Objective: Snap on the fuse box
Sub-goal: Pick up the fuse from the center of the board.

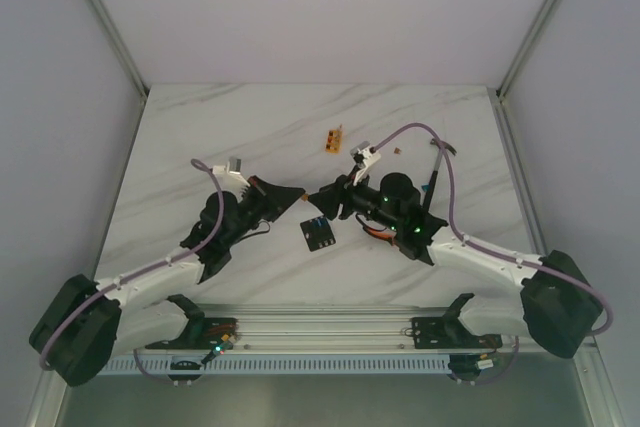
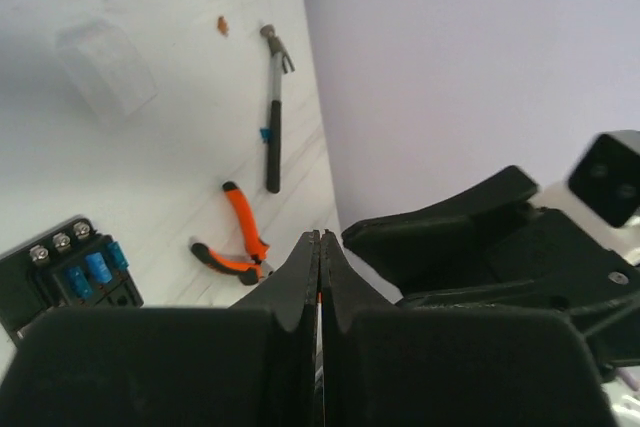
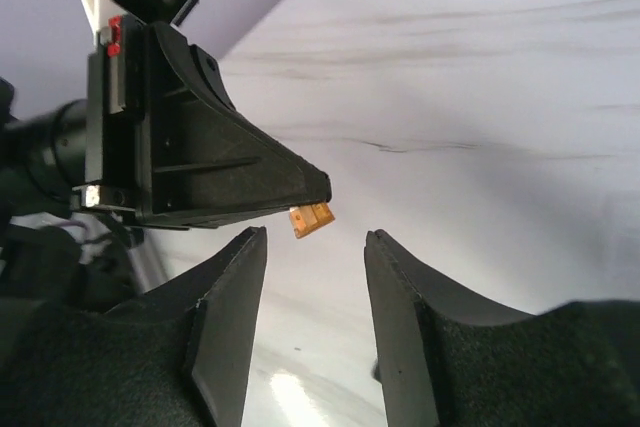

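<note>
in the top view both arms reach in from the lower corners and meet tip to tip at centre frame. the left gripper (image 1: 299, 194) is clenched on a small orange piece (image 3: 311, 218) that pokes from its tips. the right gripper (image 3: 315, 235) faces it, jaws apart and gripping nothing, with the piece just above their gap. the fuse box (image 1: 318, 235) lies on the table (image 1: 200, 137) just below the tips. its pale marks are too small to read.

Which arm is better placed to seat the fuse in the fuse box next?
Left, probably: the left gripper is shut on the small orange fuse, the fuse box lies close by, and the right gripper is open and empty.
</note>
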Controlling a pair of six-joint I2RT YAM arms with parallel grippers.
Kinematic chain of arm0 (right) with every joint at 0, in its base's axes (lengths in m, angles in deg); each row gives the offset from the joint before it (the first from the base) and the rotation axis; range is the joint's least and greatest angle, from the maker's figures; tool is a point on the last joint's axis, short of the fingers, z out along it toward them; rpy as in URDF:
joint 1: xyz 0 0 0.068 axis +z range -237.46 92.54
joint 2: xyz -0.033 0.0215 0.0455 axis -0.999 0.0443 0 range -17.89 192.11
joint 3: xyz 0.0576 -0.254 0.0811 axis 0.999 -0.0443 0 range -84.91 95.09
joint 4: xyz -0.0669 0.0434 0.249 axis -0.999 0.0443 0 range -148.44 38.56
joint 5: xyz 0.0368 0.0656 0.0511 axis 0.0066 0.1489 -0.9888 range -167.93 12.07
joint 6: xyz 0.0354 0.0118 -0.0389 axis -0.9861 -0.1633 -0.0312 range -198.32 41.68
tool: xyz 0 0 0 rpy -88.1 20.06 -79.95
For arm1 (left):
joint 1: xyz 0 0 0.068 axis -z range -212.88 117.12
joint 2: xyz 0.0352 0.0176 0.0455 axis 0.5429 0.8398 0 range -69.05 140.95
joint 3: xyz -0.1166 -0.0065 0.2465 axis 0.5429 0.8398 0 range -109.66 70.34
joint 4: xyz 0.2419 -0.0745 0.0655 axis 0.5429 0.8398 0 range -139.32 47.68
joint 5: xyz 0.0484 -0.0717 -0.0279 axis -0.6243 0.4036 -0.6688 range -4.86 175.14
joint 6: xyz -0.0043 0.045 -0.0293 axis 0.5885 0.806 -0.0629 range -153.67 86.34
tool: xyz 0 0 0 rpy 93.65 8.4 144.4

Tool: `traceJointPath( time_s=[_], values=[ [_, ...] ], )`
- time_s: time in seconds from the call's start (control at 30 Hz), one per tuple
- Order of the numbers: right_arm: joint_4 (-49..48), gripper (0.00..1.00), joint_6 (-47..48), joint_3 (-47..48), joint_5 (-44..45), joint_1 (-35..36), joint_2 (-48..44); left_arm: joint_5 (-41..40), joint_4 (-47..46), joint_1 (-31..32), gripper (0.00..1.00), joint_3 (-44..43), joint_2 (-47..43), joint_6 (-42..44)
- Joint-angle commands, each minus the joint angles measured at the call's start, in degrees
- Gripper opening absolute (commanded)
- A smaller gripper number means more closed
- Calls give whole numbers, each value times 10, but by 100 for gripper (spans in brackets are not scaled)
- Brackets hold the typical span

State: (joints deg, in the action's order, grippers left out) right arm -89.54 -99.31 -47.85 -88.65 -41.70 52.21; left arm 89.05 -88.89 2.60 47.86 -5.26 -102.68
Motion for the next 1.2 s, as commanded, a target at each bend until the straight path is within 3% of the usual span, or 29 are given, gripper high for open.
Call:
traceJointPath(
  time_s=[0.0,0.3,0.5,1.17],
  values=[
    [-124,50,-135,-13,-64,-7,13,-36,-78,1,0,30,-31,-30],
    [-265,45,-262,-36,-130,-41,53,-40,-206,5,0,77,-43,-74],
    [-311,43,-305,-40,-150,-51,82,-46,-272,14,0,92,-44,-77],
    [-424,23,-372,-36,-212,-53,133,-60,-324,35,0,101,-38,-66]
  ],
)
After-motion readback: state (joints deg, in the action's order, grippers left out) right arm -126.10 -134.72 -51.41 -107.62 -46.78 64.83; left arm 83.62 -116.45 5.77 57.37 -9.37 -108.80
